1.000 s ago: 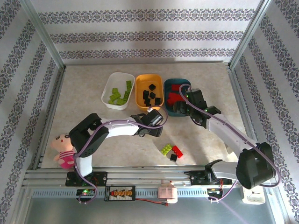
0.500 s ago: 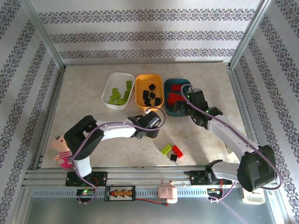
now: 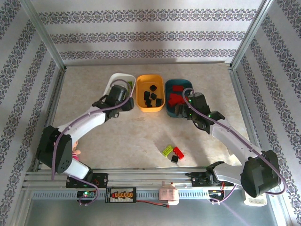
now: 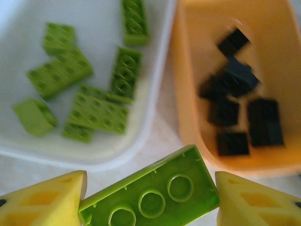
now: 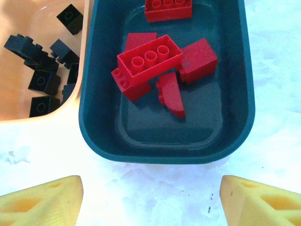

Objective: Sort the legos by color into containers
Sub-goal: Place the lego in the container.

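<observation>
You're clamping a lime brick (image 4: 150,190) in the left gripper (image 4: 149,200) by the white tray (image 4: 155,94), right gripper (image 5: 150,197) gaping empty; three bricks (image 3: 173,152) waiting lower centre.

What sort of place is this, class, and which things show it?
Likely a robotics test cell, not a home: aluminium frame posts, wallpaper-covered panels, and a metal mounting rail.

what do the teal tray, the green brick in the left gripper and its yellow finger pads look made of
Teal tray: moulded plastic, smooth, semi-gloss; light sheens on its floor. Green brick: hard plastic, satin; crisp moulded round tubes on its underside. Yellow pads: probably foam or soft rubber, matte, with recessed pockets; not certain.
</observation>
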{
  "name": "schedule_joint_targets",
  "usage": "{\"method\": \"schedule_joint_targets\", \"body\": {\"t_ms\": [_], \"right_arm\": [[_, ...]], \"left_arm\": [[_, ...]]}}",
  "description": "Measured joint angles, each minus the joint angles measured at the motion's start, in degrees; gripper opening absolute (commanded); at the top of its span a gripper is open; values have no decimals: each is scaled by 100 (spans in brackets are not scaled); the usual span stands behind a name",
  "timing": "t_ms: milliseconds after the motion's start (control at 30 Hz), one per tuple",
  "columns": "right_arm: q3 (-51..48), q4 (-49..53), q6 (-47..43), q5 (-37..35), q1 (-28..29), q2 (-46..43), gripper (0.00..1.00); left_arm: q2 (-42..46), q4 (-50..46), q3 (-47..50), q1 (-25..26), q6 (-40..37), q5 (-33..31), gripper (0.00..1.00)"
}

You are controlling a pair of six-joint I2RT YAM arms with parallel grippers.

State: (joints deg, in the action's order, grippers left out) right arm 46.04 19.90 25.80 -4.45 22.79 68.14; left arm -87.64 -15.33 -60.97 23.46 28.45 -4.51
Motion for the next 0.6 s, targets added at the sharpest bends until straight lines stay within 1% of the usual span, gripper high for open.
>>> {"method": "schedule_joint_targets", "body": {"t_ms": [133, 267, 333, 467, 500, 600], "right_arm": [[-114, 4, 42, 0, 111, -22, 76], [-236, 9, 101, 0, 186, -129, 77], [-271, 26, 105, -2, 188, -197, 77], [-315, 70, 105, -2, 188, -317, 77], [-328, 83, 105, -2, 203, -352, 78], [-348, 120, 105, -2, 223, -424, 78]], "left_arm": [[-750, 4, -730, -592, -46, 149, 53], [-1464, -52, -1346, -970, -63, 293, 55], [-1777, -103, -1609, -1073, -87, 302, 61], [-2188, -273, -2004, -1147, -186, 321, 83], [-2258, -328, -2096, -1154, -186, 328, 86], [-2299, -409, -2188, -1176, -212, 367, 92]]}}
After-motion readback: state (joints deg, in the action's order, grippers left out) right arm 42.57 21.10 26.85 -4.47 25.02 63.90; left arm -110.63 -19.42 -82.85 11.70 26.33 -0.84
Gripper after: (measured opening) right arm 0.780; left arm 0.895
